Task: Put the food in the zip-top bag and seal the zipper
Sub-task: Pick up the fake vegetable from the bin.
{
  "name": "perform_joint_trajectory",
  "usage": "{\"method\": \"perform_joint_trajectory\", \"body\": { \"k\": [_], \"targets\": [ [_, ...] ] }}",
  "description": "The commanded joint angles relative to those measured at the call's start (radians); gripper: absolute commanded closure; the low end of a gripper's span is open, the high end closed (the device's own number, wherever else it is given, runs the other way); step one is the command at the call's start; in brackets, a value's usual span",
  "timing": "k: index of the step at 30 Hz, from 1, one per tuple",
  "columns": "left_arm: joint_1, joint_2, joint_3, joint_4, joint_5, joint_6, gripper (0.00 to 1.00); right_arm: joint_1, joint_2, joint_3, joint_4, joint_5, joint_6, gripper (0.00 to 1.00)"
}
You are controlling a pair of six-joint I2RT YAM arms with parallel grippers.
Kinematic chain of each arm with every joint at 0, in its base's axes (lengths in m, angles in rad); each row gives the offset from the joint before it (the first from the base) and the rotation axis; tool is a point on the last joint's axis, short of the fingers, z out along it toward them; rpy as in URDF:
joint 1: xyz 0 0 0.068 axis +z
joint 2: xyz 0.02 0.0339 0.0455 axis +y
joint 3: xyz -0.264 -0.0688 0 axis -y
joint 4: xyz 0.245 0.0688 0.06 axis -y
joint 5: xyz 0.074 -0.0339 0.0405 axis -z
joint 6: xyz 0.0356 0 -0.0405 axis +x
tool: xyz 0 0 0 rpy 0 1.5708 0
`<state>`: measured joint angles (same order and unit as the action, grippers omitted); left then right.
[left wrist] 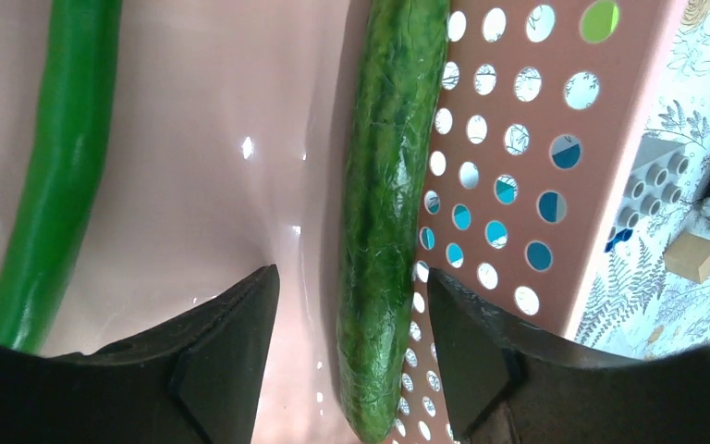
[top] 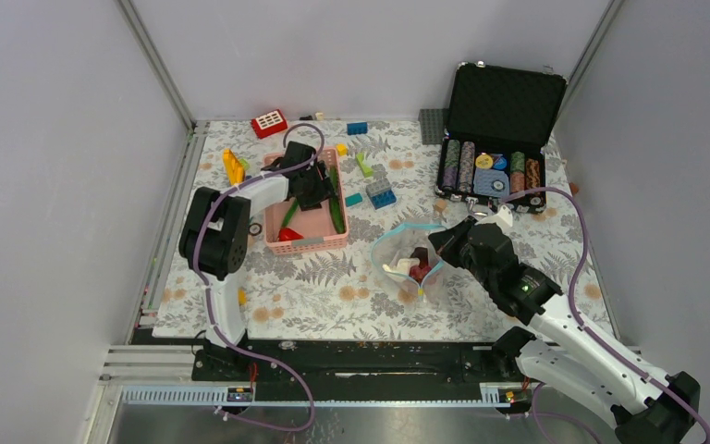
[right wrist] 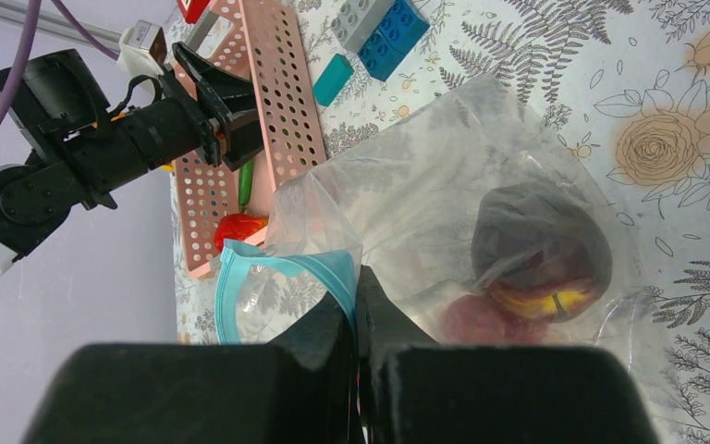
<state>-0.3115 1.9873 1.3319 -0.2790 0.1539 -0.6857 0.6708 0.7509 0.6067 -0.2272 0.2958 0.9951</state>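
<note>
The clear zip-top bag (top: 407,259) stands open mid-table, with dark red and white food inside. My right gripper (right wrist: 355,310) is shut on its light-blue zipper (right wrist: 282,268) edge and holds the mouth open; a maroon round fruit (right wrist: 541,250) shows through the plastic. My left gripper (left wrist: 351,324) is open inside the pink basket (top: 319,227), its jaws on either side of a dark green cucumber (left wrist: 393,213). A lighter green pod (left wrist: 60,166) lies to its left. A red piece (top: 288,234) lies at the basket's near end.
An open black case of poker chips (top: 490,166) stands at the back right. Loose coloured blocks (top: 379,192) lie behind and right of the basket, a red block (top: 269,122) at the back, a yellow block (top: 232,166) left of the basket.
</note>
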Motion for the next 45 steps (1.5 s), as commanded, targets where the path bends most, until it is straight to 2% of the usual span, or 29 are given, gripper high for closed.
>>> {"method": "perform_joint_trajectory", "body": {
  "k": [1,9,14,18,21,25,40,45],
  "targets": [
    [0.000,0.036,0.046,0.004,0.018,-0.003,0.41,-0.008,0.001,0.004,0.016,0.033,-0.002,1.00],
    [-0.021,0.085,0.120,-0.184,-0.111,0.034,0.48,-0.007,0.007,0.010,0.019,0.030,0.000,1.00],
    [-0.039,0.106,0.150,-0.240,-0.150,0.050,0.52,-0.007,0.007,0.008,0.023,0.028,-0.001,1.00],
    [-0.057,0.127,0.198,-0.305,-0.238,0.059,0.56,-0.007,0.005,0.005,0.023,0.032,-0.002,1.00],
    [-0.058,0.132,0.203,-0.298,-0.213,0.061,0.71,-0.007,0.003,0.000,0.024,0.032,0.001,1.00],
    [-0.058,0.102,0.206,-0.293,-0.206,0.062,0.99,-0.007,-0.002,-0.001,0.023,0.033,-0.001,1.00],
    [-0.057,-0.312,0.034,-0.188,-0.336,0.021,1.00,-0.007,-0.040,-0.014,0.022,0.030,-0.008,1.00],
    [-0.080,-0.485,-0.060,-0.103,-0.266,0.050,1.00,-0.007,-0.033,-0.019,0.023,0.011,-0.008,1.00]
  ]
}}
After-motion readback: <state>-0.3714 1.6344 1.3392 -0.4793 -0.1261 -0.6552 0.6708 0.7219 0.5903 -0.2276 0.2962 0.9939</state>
